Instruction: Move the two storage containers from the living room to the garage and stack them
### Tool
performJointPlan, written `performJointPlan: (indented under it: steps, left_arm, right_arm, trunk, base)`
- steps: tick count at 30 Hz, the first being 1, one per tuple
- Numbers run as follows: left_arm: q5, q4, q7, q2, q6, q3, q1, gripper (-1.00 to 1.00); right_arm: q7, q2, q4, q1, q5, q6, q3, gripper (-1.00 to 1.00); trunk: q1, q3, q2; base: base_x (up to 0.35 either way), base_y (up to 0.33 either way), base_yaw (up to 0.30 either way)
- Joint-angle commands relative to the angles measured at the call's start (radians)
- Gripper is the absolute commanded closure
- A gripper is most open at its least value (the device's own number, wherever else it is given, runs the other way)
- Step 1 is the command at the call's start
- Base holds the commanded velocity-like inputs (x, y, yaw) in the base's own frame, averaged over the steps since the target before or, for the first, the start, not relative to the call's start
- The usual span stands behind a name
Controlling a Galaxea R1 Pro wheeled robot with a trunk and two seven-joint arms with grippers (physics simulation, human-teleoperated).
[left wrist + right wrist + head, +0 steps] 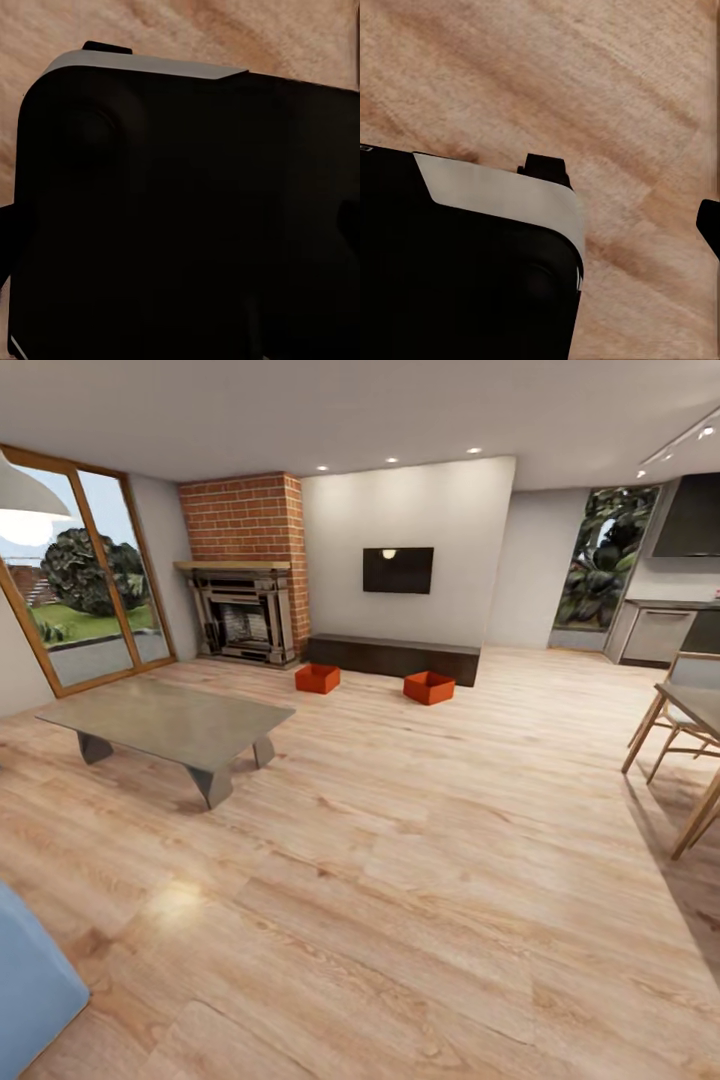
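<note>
Two orange-red storage containers stand on the living room's light wood-plank floor (400, 860), far across the room from me. The left container (317, 678) and the right container (429, 687) sit about a container's length apart, just in front of the long low dark bench (392, 657). Both are upright and look empty. In the right wrist view one dark fingertip (711, 225) pokes in at the frame edge over the planks, beside my black and grey body (472, 262). My dark body (187, 210) also fills most of the left wrist view.
A low grey coffee table (165, 720) stands at the left. Behind it rises a red-brick fireplace (243, 610), with a black wall TV (398, 570) above the bench. A wooden dining table and chairs (690, 705) stand at the right edge, and a blue cushion (30, 980) lies near left.
</note>
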Motion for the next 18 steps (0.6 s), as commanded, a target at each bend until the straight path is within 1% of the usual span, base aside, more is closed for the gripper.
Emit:
performJointPlan:
  steps: [1, 8, 15, 18]
  left_arm:
    - [0.007, 0.0, -0.002, 0.0, -0.002, 0.001, 0.0, -1.0]
    - [0.007, 0.0, -0.002, 0.0, -0.002, 0.001, 0.0, -1.0]
    - [0.007, 0.0, -0.002, 0.0, -0.002, 0.001, 0.0, -1.0]
    - [0.007, 0.0, -0.002, 0.0, -0.002, 0.001, 0.0, -1.0]
  right_arm:
    - [-0.001, 0.001, 0.003, -0.001, -0.008, -0.005, 0.008, -1.0]
    - [0.0, 0.001, 0.002, -0.001, 0.002, -0.009, 0.009, -1.0]
    - [-0.001, 0.001, 0.002, -0.001, -0.007, -0.009, 0.008, -1.0]
    - [-0.001, 0.001, 0.002, -0.001, -0.008, -0.008, 0.008, -1.0]
  trunk:
    - [0.001, -0.001, 0.0]
    - [0.001, -0.001, 0.0]
    - [0.001, -0.001, 0.0]
    - [0.001, -0.001, 0.0]
  base:
    - [0.337, 0.0, 0.0]
    - [0.337, 0.0, 0.0]
    - [0.337, 0.0, -0.001]
    - [0.337, 0.0, -0.084]
